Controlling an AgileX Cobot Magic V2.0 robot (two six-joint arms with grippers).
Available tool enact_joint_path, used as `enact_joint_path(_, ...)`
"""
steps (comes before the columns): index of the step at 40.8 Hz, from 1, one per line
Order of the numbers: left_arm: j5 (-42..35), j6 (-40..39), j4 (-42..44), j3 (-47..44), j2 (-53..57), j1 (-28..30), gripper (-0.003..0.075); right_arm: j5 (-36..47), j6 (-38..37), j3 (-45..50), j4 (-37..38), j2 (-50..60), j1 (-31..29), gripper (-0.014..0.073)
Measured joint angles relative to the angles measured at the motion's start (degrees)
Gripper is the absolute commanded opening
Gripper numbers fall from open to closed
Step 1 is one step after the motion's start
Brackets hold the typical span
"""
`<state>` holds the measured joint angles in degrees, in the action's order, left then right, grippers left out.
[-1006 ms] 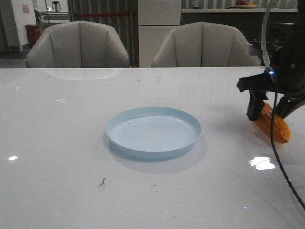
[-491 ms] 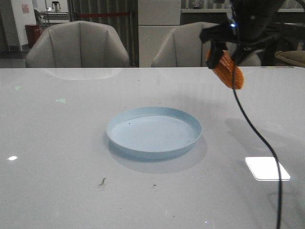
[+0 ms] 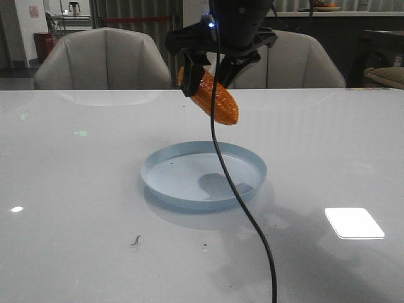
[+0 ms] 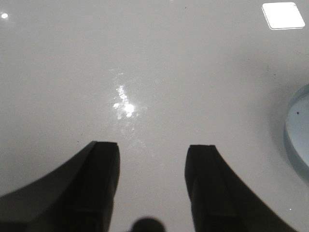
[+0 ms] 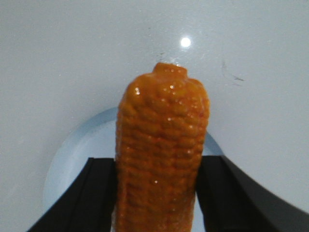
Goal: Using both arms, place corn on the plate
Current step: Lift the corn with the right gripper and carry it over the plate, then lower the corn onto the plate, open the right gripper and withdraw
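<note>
left gripper (image 4: 152, 181) is held open over bare table (image 4: 145, 72), nothing grasped | plate (image 3: 203, 173) is set mid-table | corn (image 3: 209, 96) is clamped in right gripper (image 3: 214, 66), held tilted above plate (clear of it)

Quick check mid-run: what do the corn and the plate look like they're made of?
The corn: probably molded plastic or rubber; its orange kernels are uniformly bumpy, with wet-looking glossy highlights. The plate: likely smooth plastic, perhaps melamine; plain pale blue, with a thin low rim and a soft sheen.
</note>
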<state>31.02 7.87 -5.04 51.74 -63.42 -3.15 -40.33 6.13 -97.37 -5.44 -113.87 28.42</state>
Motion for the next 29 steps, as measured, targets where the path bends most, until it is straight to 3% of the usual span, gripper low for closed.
enact_joint_path(18, 0.0, 0.0, -1.9, 0.0, 0.0, 0.0, 0.0386, -1.4, 0.0, -0.2, -4.1, -11.0, 0.2, 0.0294)
enact_joint_path(29, 0.0, 0.0, -3.1, 0.0, 0.0, 0.0, 0.0386, -1.6, 0.0, -0.7, -4.1, -11.5, 0.2, 0.0630)
